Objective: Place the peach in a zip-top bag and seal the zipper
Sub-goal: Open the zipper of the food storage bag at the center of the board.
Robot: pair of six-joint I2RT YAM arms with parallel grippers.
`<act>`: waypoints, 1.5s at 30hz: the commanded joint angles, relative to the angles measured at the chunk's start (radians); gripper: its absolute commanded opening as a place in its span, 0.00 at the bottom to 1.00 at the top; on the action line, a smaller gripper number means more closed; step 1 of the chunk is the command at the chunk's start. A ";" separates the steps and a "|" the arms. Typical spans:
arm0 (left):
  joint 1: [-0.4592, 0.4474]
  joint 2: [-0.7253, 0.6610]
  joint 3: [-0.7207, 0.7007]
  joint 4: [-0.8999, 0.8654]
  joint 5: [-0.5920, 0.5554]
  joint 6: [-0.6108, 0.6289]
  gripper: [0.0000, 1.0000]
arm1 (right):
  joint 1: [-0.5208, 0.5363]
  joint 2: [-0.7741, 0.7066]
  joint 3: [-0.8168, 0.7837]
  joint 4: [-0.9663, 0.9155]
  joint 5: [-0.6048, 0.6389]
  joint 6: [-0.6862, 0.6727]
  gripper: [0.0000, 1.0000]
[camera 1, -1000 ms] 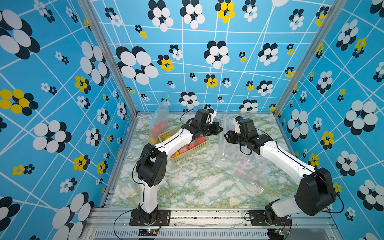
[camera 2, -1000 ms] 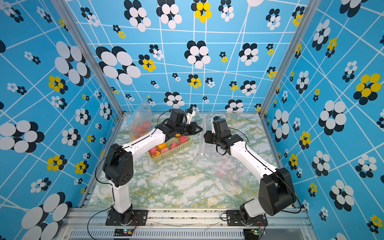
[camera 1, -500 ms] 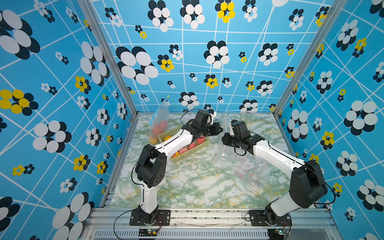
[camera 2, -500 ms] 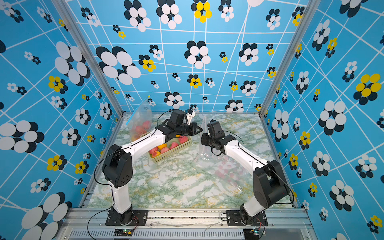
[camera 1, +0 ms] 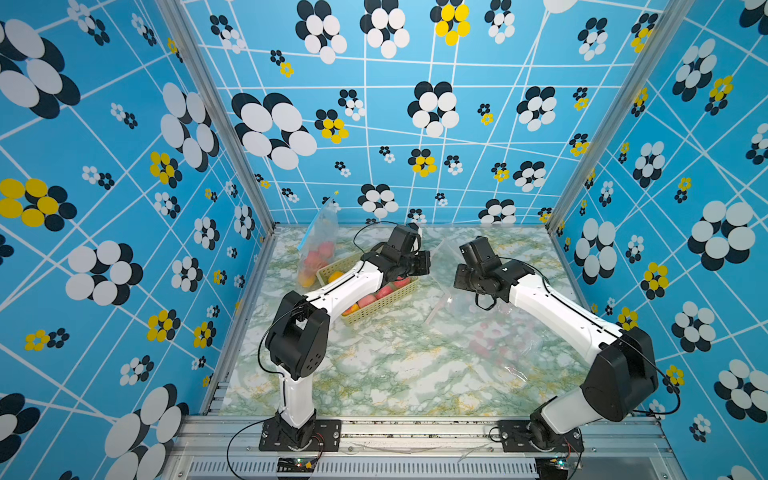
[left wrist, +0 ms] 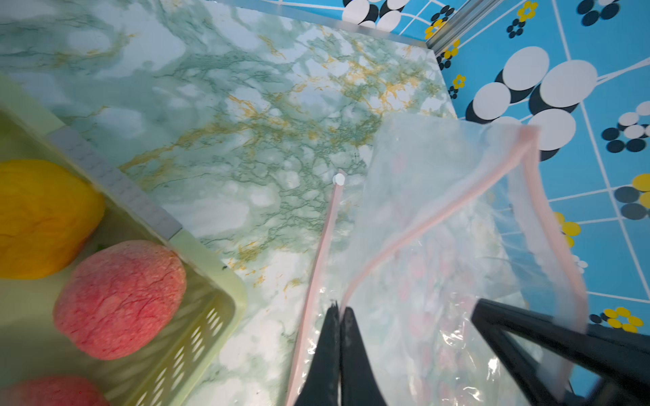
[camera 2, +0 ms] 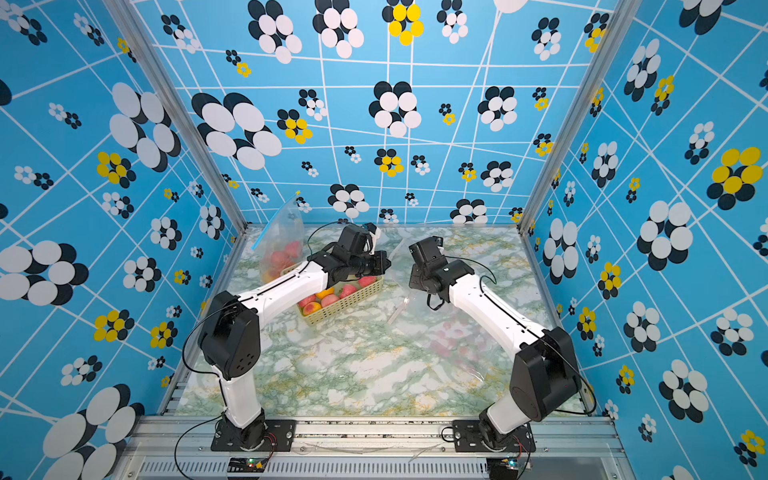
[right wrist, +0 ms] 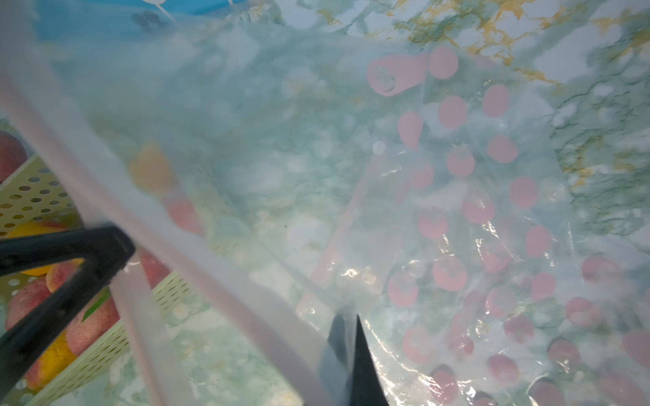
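At the far middle of the table (camera 1: 374,374), we had both claws closed on the bag (left wrist: 422,168): the left claw (left wrist: 339,316) pinched its pink zipper strip (left wrist: 439,216), the right claw (right wrist: 346,330) its clear film, with the mouth gaping between them. The peach (left wrist: 119,298) lay in the basket (left wrist: 218,267) just left of that mouth, nearest the left arm.
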State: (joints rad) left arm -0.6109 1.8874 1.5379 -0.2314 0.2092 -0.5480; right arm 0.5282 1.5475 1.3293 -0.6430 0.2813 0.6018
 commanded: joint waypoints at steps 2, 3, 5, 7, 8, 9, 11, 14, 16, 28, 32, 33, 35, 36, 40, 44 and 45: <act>-0.005 -0.010 -0.007 -0.049 -0.090 0.048 0.00 | 0.020 -0.018 0.125 -0.216 0.051 -0.050 0.00; -0.003 -0.009 -0.006 -0.048 -0.094 0.049 0.00 | 0.024 -0.012 0.151 -0.249 0.049 -0.059 0.00; -0.004 -0.008 -0.002 -0.043 -0.089 0.055 0.00 | 0.032 0.005 0.203 -0.307 0.046 -0.077 0.00; -0.004 -0.016 -0.004 -0.028 -0.055 0.057 0.00 | 0.039 0.020 0.234 -0.346 0.046 -0.087 0.00; -0.003 -0.023 -0.007 -0.014 -0.028 0.057 0.03 | 0.041 0.028 0.244 -0.353 0.046 -0.092 0.00; -0.004 -0.029 -0.010 -0.003 -0.005 0.052 0.07 | 0.042 0.035 0.249 -0.356 0.047 -0.095 0.00; -0.003 -0.032 -0.015 0.006 0.033 0.037 0.18 | 0.042 0.054 0.256 -0.354 0.046 -0.099 0.00; -0.004 -0.078 -0.034 0.011 0.052 0.016 0.34 | 0.042 0.093 0.262 -0.362 0.050 -0.108 0.00; -0.003 -0.096 -0.055 0.024 0.058 -0.003 0.41 | 0.042 0.114 0.296 -0.360 0.051 -0.111 0.00; -0.013 -0.094 -0.130 0.115 0.161 -0.108 0.75 | 0.044 0.154 0.302 -0.330 0.031 -0.121 0.00; -0.022 -0.077 -0.117 0.141 0.183 -0.131 0.84 | 0.045 0.167 0.303 -0.319 0.015 -0.120 0.00; -0.026 -0.073 -0.112 0.147 0.188 -0.134 0.85 | 0.044 0.172 0.306 -0.320 0.012 -0.119 0.00; -0.035 -0.060 -0.095 0.149 0.187 -0.136 0.87 | 0.049 0.181 0.310 -0.319 0.011 -0.118 0.00; -0.041 -0.049 -0.082 0.142 0.185 -0.134 0.88 | 0.051 0.185 0.312 -0.319 0.010 -0.117 0.00; -0.050 0.010 -0.034 0.089 0.141 -0.115 0.88 | 0.063 0.189 0.328 -0.319 0.008 -0.116 0.00; -0.049 0.052 -0.009 0.006 0.017 -0.053 0.80 | 0.068 0.187 0.343 -0.342 0.010 -0.109 0.00; -0.049 0.061 0.001 -0.025 -0.023 -0.027 0.77 | 0.069 0.184 0.346 -0.347 0.013 -0.108 0.00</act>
State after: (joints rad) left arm -0.6559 1.9163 1.4982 -0.1593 0.2989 -0.6441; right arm 0.5873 1.7321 1.6409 -0.9623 0.2996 0.4892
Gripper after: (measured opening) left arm 0.785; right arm 0.054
